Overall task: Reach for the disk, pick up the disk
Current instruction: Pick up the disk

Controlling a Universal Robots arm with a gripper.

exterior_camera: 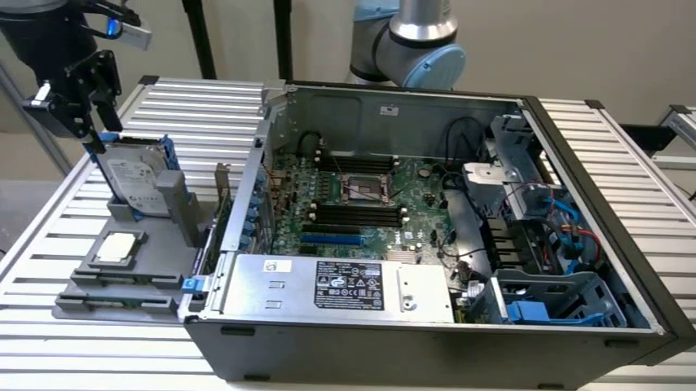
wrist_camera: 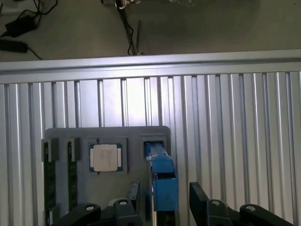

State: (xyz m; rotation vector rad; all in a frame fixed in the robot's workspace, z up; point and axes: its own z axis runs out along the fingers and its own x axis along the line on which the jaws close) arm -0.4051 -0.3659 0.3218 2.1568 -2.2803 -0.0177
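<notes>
Holder: a moulded grey holder (exterior_camera: 163, 281) lay on the table beside the open computer case, on the exterior view's left, with pockets cut into it.
Holder contents: the disk (exterior_camera: 136, 181) stood upright on its edge in a slot. A small square chip (exterior_camera: 117, 248) lay flat in a shallow recess near it. Two dark strips (wrist_camera: 49, 179) sat in narrow grooves.
Disk: it was a flat silver-grey rectangle with a white printed label, framed by a blue plastic bracket (wrist_camera: 162, 172). In the wrist view its thin blue edge showed end-on.
Gripper: the black gripper (wrist_camera: 164, 187) was just above the disk, with one finger on each side of the blue edge. The jaws were spread apart with a gap visible on both sides, gripping nothing. In the exterior view the gripper (exterior_camera: 87, 122) hung over the disk's upper corner.
Case: the dark metal computer case (exterior_camera: 435, 358) lay on its side with the panel off.
Case contents: a green motherboard (exterior_camera: 359, 195) with a square socket and rows of slots, a large silver box (exterior_camera: 337, 285) with a black label, a blue-grey drive cage (exterior_camera: 544, 303), and looping black, blue and red cables.
Table: it was made of ribbed aluminium slats (exterior_camera: 620, 138), pale and slightly shiny.
Arm: a grey jointed section (exterior_camera: 419, 45) rose behind the case.
</notes>
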